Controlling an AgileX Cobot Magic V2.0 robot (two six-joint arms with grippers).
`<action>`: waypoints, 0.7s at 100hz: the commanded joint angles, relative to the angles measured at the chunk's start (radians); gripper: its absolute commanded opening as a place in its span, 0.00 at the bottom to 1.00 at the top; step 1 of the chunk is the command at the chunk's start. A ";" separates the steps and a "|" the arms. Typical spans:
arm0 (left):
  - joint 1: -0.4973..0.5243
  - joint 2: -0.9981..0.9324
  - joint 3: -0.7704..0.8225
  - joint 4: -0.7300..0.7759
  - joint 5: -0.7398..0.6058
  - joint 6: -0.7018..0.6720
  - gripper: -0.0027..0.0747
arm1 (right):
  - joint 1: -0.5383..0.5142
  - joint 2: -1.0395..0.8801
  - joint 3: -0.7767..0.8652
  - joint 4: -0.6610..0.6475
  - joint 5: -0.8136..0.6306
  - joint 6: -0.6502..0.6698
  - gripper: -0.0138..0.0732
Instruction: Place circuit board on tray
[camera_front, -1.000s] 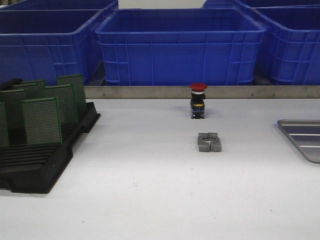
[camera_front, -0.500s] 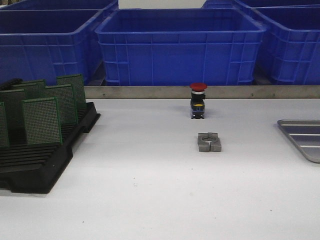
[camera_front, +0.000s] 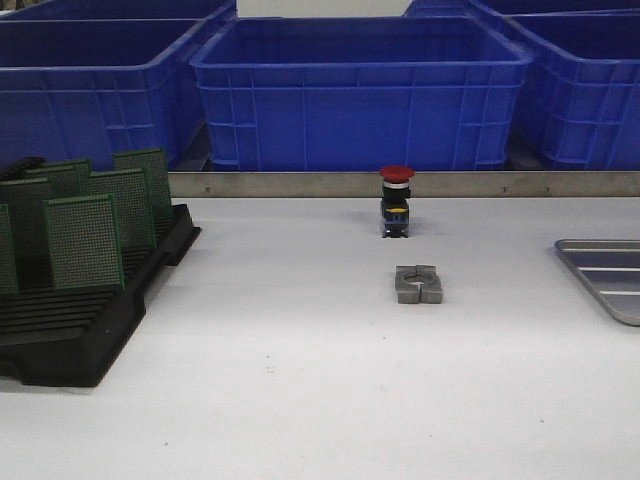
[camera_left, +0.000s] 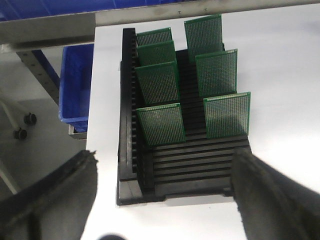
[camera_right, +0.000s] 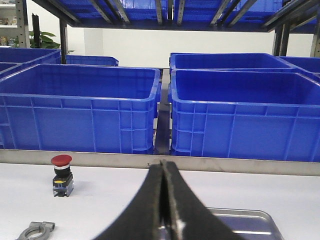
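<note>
Several green circuit boards (camera_front: 84, 240) stand upright in a black slotted rack (camera_front: 70, 335) at the table's left. The silver-grey tray (camera_front: 610, 275) lies at the right edge, only partly in view. Neither gripper shows in the front view. In the left wrist view my left gripper (camera_left: 165, 157) hangs open above the near end of the rack (camera_left: 195, 165), its fingers wide apart and holding nothing; the boards (camera_left: 161, 123) stand just beyond it. My right gripper (camera_right: 164, 165) is shut and empty, with the tray (camera_right: 240, 220) on the table just behind its fingers.
A red-capped push button (camera_front: 396, 200) and a grey metal clamp (camera_front: 418, 283) sit mid-table. Big blue bins (camera_front: 360, 90) line the back behind a metal rail (camera_front: 400, 184). The table's left edge runs beside the rack, with a blue bin (camera_left: 76, 85) below it.
</note>
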 joint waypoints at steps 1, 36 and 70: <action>-0.002 0.014 -0.049 -0.024 -0.078 0.065 0.71 | 0.000 -0.020 -0.013 -0.005 -0.083 0.000 0.08; -0.002 0.301 -0.327 -0.206 0.155 0.559 0.71 | 0.000 -0.020 -0.013 -0.005 -0.083 0.000 0.08; -0.002 0.620 -0.552 -0.271 0.375 1.091 0.71 | 0.000 -0.020 -0.013 -0.005 -0.083 0.000 0.08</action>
